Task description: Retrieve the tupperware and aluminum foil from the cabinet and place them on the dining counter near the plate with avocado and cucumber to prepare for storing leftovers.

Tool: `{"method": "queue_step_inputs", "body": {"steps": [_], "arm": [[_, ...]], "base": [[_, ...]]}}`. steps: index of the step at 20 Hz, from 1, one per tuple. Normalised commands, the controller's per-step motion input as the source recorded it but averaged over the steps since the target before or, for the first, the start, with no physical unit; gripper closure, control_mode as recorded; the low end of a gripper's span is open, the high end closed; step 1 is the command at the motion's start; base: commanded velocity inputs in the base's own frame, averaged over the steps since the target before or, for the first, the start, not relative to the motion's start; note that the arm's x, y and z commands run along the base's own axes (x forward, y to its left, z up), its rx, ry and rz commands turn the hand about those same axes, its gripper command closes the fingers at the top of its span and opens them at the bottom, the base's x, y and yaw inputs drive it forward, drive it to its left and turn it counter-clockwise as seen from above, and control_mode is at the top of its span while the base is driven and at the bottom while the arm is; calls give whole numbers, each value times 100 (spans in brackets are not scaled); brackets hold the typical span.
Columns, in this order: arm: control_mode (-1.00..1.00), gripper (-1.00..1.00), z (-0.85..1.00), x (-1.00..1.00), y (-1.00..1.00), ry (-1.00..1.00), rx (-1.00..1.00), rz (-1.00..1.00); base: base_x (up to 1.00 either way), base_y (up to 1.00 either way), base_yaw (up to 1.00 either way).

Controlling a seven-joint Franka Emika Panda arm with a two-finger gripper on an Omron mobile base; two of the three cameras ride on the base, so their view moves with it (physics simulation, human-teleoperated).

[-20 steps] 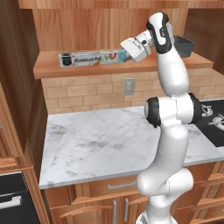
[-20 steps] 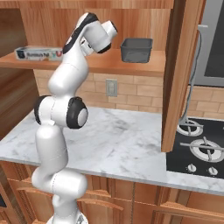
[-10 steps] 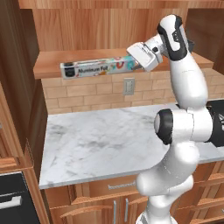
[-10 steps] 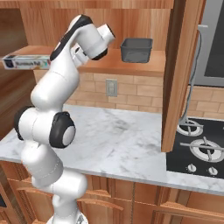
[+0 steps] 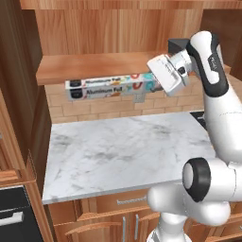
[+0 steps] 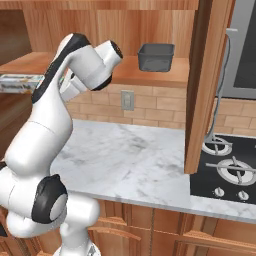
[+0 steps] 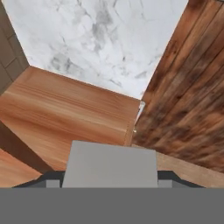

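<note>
Warm brown wood frames the whole spot: the cabinet (image 5: 108,33) with its plank back and a thick shelf board across the middle. The aluminum foil (image 5: 111,87) carton hangs level in the air just in front of the shelf's front edge and a little below its top, off the board, over the marble worktop (image 5: 127,151). Its black end points away from the arm; the end with the red-orange and teal marks runs straight into the gripper (image 5: 158,84) at the white hand. From the left base view the carton reaches out leftward from the hand, and the hand's own bulk covers the fingertips there. In the hand view a pale grey carton (image 7: 110,168) fills the space between the two dark finger tips, so the gripper is clamped across the foil box.

In the right base view the arm's upper links hide most of the hand, and the far end of the carton (image 6: 20,81) shows at the left edge. The tupperware (image 6: 156,56) sits upright on the shelf board, well apart from the gripper, on the stove side. Tan brick backs the worktop below it.
</note>
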Motion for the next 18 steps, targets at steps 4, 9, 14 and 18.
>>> {"method": "queue_step_inputs", "body": {"steps": [4, 9, 14, 18], "arm": [[-100, 100, 0, -100, -7, 0, 0, -7], [-100, 100, 0, -100, -40, -1, 0, -8], [-100, 100, 0, -83, -34, -1, 0, -7], [100, 100, 0, -31, -8, 0, 0, -3]], "base": [[0, 0, 0], [0, 0, 0], [0, 0, 0], [-29, -2, -3]]}}
